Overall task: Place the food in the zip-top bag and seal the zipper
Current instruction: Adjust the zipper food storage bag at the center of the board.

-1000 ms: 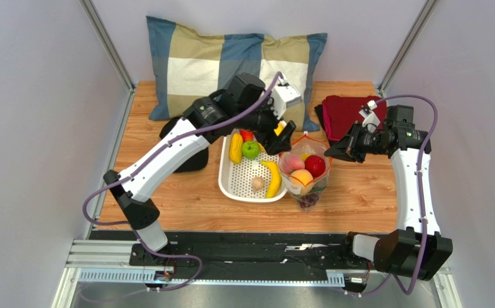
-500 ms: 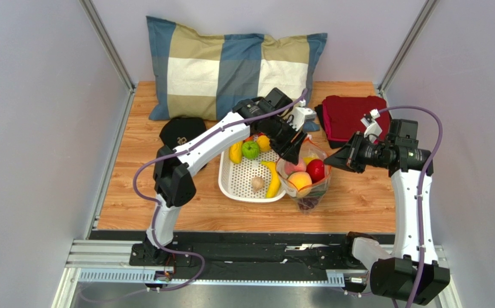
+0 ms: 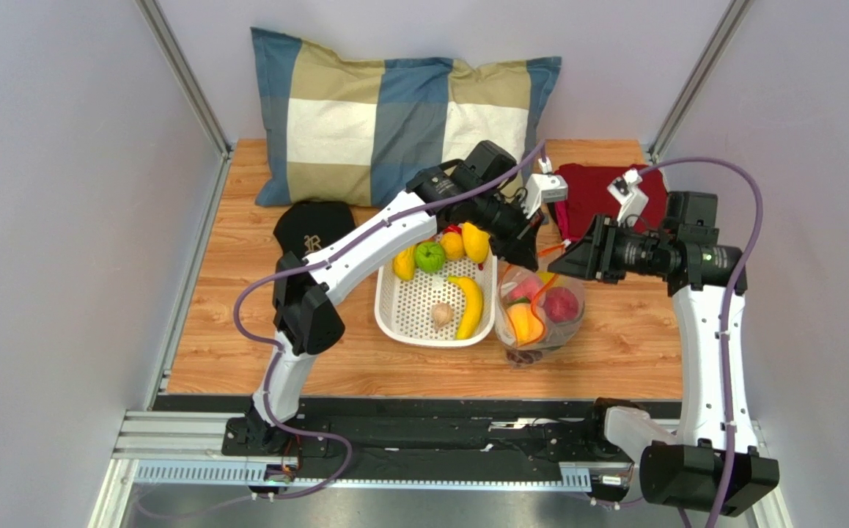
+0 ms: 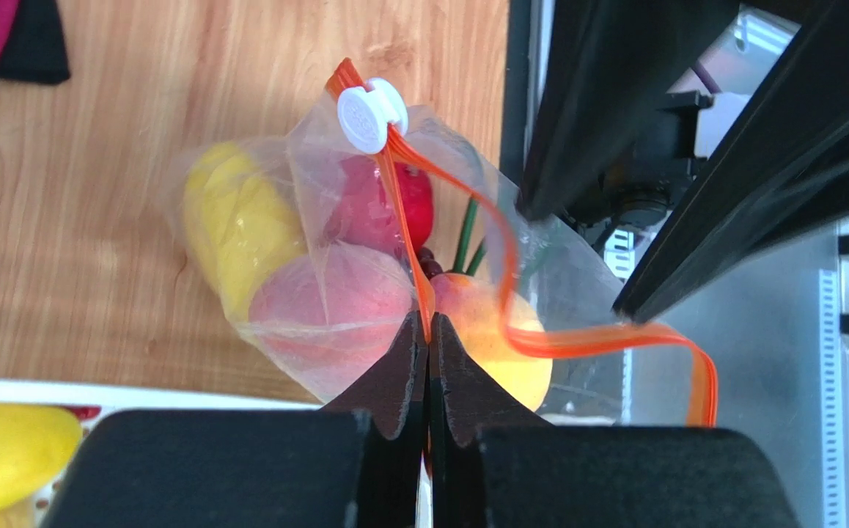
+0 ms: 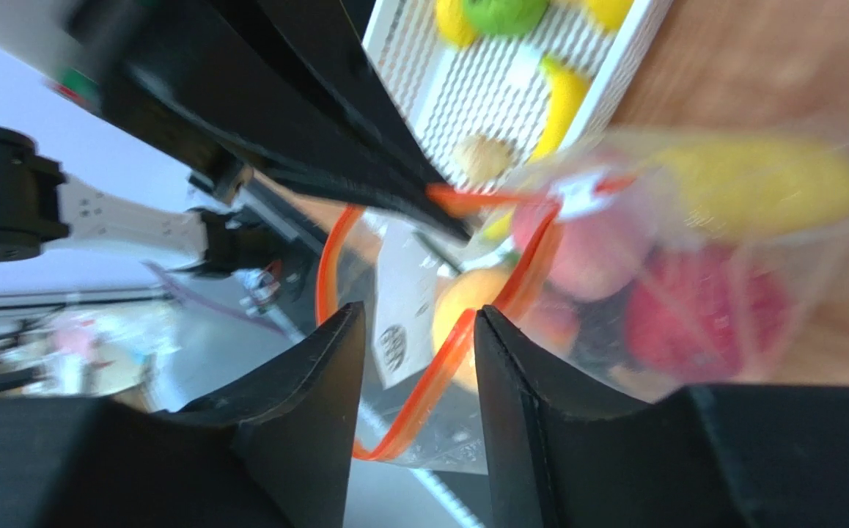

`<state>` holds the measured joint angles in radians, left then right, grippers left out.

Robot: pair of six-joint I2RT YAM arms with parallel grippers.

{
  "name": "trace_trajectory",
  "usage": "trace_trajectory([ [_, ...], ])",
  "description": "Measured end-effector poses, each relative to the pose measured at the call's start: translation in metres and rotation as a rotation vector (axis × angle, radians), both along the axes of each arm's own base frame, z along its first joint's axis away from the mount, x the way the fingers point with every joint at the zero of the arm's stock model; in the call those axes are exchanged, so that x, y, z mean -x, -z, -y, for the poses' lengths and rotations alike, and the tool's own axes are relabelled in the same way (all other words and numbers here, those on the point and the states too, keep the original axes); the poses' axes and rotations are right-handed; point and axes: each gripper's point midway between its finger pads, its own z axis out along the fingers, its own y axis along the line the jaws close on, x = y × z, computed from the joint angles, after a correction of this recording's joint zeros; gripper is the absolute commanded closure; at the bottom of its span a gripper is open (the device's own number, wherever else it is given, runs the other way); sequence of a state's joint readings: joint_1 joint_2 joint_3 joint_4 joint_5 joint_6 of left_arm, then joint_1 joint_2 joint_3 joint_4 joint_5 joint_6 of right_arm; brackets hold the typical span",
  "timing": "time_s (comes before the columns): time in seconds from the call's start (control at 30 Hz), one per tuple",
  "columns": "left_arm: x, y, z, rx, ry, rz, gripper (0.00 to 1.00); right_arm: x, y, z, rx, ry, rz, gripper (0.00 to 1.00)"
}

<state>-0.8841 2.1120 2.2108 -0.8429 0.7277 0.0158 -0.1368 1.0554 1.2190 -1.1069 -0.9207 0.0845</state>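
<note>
Wooden table point(image 3: 616, 341), overhead view: zip-top bag point(image 3: 539, 314) sits just right of centre, beside a white basket point(image 3: 396, 319), and holds a peach point(image 4: 330, 297) and other food. Left gripper point(image 4: 429, 369): tips pressed together, pinching the zipper point(image 4: 572, 342) mid-strip. Right gripper point(image 5: 418, 330): spread, strip loop showing between its fingers, not gripped. Hazards, as I judge them: strip slipping from that thin pinch; a pull toppling the bag; mouth gaping; fruit remaining in the basket.
</note>
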Motion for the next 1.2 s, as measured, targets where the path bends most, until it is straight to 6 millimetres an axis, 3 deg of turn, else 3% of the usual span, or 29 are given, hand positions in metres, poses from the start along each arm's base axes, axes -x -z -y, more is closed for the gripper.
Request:
trace_trajectory([
  [0.1, 0.004, 0.003, 0.001, 0.016, 0.044, 0.008, 1.00, -0.013, -0.019, 0.019, 0.084, -0.022, 0.151, 0.44],
  [0.23, 0.002, 0.008, -0.003, 0.030, 0.080, 0.017, 1.00, -0.033, -0.036, 0.061, 0.203, -0.003, 0.347, 0.47],
  [0.4, -0.002, 0.006, -0.006, 0.061, 0.121, 0.050, 1.00, -0.042, -0.018, 0.080, 0.282, -0.133, 0.490, 0.44],
  [0.53, -0.003, 0.007, -0.006, 0.082, 0.158, 0.072, 1.00, -0.052, 0.003, 0.082, 0.302, -0.278, 0.605, 0.38],
  [0.77, 0.000, 0.018, 0.000, 0.106, 0.222, 0.062, 1.00, -0.083, 0.021, 0.077, 0.351, -0.493, 0.879, 0.36],
  [1.0, -0.001, 0.024, 0.008, 0.128, 0.251, 0.051, 1.00, -0.081, 0.028, 0.045, 0.373, -0.674, 1.051, 0.34],
  [1.2, -0.002, 0.020, 0.011, 0.145, 0.262, 0.055, 1.00, -0.075, 0.044, 0.033, 0.376, -0.752, 1.080, 0.34],
])
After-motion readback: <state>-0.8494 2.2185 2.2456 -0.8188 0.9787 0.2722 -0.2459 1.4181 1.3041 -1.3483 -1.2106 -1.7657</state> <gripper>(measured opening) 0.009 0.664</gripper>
